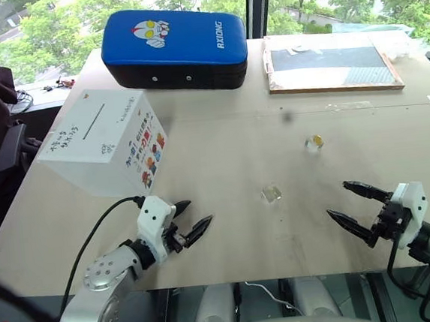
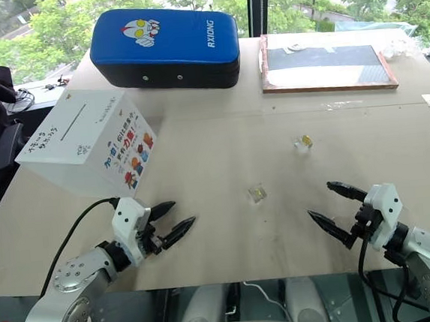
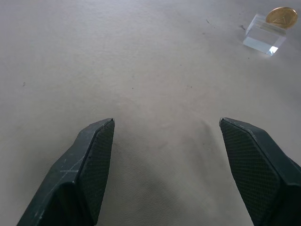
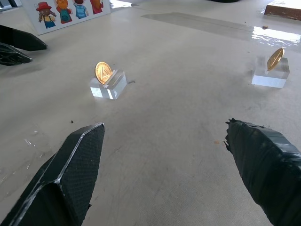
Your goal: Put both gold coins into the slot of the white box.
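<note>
On the desk, the white box stands far left with its slot on top; the left gripper hovers open and empty just before it. The nearer gold coin and the farther one each stand upright in a clear block, apart mid-desk. They look light, hard and slippery, best pinched across the flat faces; the right gripper is open, empty

Blue padded cushion, framed board on table
</note>
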Controlling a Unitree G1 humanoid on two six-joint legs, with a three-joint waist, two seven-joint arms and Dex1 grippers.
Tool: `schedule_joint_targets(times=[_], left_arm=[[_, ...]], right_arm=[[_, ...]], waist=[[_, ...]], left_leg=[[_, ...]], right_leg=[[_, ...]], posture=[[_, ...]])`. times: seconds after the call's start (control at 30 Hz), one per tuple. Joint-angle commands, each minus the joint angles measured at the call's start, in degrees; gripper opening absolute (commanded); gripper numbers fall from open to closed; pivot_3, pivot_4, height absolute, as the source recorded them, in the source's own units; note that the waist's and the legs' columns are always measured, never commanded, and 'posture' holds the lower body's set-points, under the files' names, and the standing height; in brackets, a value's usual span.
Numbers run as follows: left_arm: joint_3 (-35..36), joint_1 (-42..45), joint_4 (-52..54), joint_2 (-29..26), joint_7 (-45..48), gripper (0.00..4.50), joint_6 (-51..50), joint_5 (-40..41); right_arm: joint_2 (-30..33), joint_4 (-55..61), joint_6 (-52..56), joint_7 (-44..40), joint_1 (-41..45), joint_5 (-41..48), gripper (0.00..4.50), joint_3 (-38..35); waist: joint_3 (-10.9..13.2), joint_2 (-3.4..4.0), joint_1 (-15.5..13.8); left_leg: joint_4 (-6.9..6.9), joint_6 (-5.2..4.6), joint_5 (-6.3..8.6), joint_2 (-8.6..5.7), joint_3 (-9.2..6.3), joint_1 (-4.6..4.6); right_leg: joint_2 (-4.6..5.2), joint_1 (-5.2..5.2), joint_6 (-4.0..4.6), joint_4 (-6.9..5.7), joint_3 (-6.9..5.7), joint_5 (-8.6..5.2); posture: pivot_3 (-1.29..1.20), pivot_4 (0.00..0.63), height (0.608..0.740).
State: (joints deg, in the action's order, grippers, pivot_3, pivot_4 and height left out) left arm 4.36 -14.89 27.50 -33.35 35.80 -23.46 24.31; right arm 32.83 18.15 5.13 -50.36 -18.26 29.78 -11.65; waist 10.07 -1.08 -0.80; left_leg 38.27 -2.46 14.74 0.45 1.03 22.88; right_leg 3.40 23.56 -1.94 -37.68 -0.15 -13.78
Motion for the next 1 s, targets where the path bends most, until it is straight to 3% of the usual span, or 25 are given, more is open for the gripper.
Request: schedule_joint_targets(times=[0.03,0.5,0.67,0.83,1.0], left_arm=[[0.53,-0.12,0.05,0.52,0.58,3.65,1.7,-0.15],[1.13,1.42,-3.16,1.78,2.4,3.65,5.12,-0.49],[1.31,2.7,-2.92,2.0,3.17,3.65,5.81,0.36],[1.93,10.28,0.81,2.26,2.87,3.65,1.41,5.6],[0.54,17.52,4.33,0.51,1.86,3.65,-5.0,8.51]], right_arm=[[-0.53,0.26,-1.2,0.18,0.31,-0.44,4.44,-0.56],[-2.68,0.81,0.11,3.81,1.98,-3.63,4.44,2.55],[-5.13,0.94,2.62,9.93,5.06,-4.97,4.44,2.51],[-8.2,-2.17,10.2,19.02,17.41,-7.8,4.44,4.63],[-12.41,-13.27,11.62,24.46,28.87,-11.55,4.44,6.28]], waist=[[0.0,0.0,0.0],[0.0,0.0,0.01],[0.0,0.0,0.08],[0.0,-0.01,0.08],[-0.01,-0.03,0.07]], left_leg=[[0.0,0.0,0.0,0.0,0.0,0.0],[0.0,0.0,0.0,0.0,0.01,0.0],[0.01,0.0,0.0,0.0,0.01,-0.01],[0.09,0.0,-0.01,0.0,0.05,-0.02],[0.08,0.01,-0.01,-0.04,0.03,0.0]], right_leg=[[0.0,0.0,0.0,0.0,0.0,0.0],[-0.01,0.0,0.0,-0.01,-0.01,0.0],[-0.01,0.0,0.0,-0.03,-0.01,0.0],[-0.03,0.04,0.01,-0.15,-0.01,0.03],[-0.33,0.03,-0.04,-0.17,-0.03,0.08]], posture=[[0.0,0.15,0.74],[0.0,0.15,0.74],[0.0,0.15,0.74],[0.0,0.15,0.74],[0.0,0.15,0.74]])
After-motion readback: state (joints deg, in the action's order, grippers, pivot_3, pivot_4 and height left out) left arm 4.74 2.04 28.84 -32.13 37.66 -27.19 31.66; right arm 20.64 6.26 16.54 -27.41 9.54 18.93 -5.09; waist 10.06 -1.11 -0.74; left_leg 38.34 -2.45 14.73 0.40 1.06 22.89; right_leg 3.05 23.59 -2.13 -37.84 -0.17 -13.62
